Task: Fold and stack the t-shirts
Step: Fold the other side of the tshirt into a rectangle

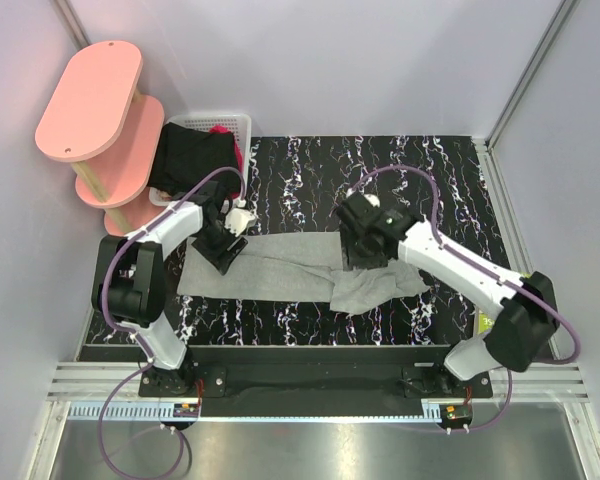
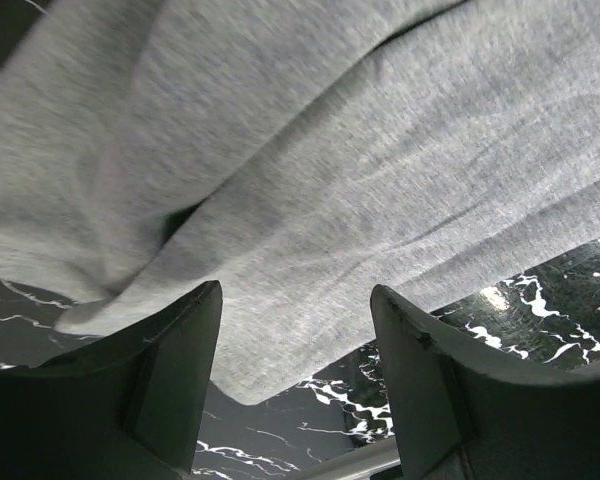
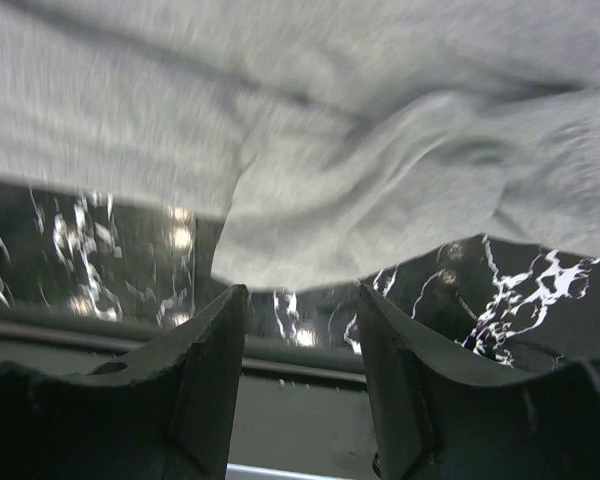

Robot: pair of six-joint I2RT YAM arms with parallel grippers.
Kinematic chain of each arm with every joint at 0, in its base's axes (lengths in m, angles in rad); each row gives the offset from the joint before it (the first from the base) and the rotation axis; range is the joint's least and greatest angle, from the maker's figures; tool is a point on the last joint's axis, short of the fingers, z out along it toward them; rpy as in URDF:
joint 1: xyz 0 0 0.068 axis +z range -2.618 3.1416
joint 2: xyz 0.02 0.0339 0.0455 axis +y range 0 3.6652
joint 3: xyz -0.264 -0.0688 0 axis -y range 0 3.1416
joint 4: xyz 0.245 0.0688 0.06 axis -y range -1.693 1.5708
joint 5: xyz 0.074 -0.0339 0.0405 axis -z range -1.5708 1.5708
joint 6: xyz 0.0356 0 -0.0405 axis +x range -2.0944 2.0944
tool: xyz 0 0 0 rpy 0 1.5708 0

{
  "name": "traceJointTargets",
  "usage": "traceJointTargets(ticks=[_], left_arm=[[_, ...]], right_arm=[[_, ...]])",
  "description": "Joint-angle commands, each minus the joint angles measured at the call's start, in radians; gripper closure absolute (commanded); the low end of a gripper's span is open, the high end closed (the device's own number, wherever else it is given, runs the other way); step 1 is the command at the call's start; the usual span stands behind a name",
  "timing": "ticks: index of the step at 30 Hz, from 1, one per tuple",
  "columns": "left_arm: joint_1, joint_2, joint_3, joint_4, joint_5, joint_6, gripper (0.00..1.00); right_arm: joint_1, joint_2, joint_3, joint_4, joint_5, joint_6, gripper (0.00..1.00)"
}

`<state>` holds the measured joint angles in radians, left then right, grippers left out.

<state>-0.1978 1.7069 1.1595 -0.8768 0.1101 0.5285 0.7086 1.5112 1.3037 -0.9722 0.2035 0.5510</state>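
A light grey t-shirt (image 1: pixel 280 268) lies spread across the black marbled table (image 1: pixel 310 170), with a rumpled fold at its right end (image 1: pixel 375 287). My left gripper (image 1: pixel 223 252) is down at the shirt's left part, partly open, with cloth between its fingers; in the left wrist view the grey cloth (image 2: pixel 310 170) fills the frame above my gripper (image 2: pixel 295 300). My right gripper (image 1: pixel 365 250) is over the shirt's right part, open and empty; the right wrist view shows the crumpled grey cloth (image 3: pixel 380 190) beyond my gripper (image 3: pixel 302 300). A black garment (image 1: pixel 192 158) and a bit of magenta cloth (image 1: pixel 220 131) lie in the basket.
A white lattice basket (image 1: pixel 242 126) stands at the table's back left corner. A pink three-tier stand (image 1: pixel 95 115) is left of it. Grey walls close in the back and sides. A metal rail (image 1: pixel 320 375) runs along the near edge by the arm bases.
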Motion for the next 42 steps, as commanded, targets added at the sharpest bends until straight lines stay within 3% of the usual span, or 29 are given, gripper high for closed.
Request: traceJointTargets(ticks=[1, 6, 12, 18, 29, 36, 42], left_arm=[[0.003, -0.009, -0.021, 0.035, 0.027, -0.009, 0.34], [0.003, 0.008, -0.044, 0.058, 0.0, -0.005, 0.34], [0.004, -0.015, -0.064, 0.065, 0.003, -0.004, 0.35], [0.005, -0.036, -0.078, 0.064, 0.0, -0.001, 0.35], [0.006, -0.075, -0.093, 0.064, -0.018, 0.013, 0.34], [0.006, -0.089, -0.077, 0.047, -0.02, 0.018, 0.34], [0.006, -0.093, -0.061, 0.038, -0.016, 0.016, 0.34]], right_arm=[[0.171, -0.034, -0.075, -0.023, 0.046, -0.039, 0.45], [0.373, 0.062, -0.041, -0.072, 0.206, -0.104, 0.44], [0.549, 0.325, 0.084, -0.217, 0.402, -0.102, 0.4], [0.555, 0.385, 0.098, -0.234, 0.461, -0.083, 0.39], [0.554, 0.439, 0.088, -0.241, 0.485, -0.016, 0.51], [0.554, 0.418, 0.045, -0.227, 0.444, 0.015, 0.45], [0.552, 0.452, 0.029, -0.206, 0.467, 0.043, 0.49]])
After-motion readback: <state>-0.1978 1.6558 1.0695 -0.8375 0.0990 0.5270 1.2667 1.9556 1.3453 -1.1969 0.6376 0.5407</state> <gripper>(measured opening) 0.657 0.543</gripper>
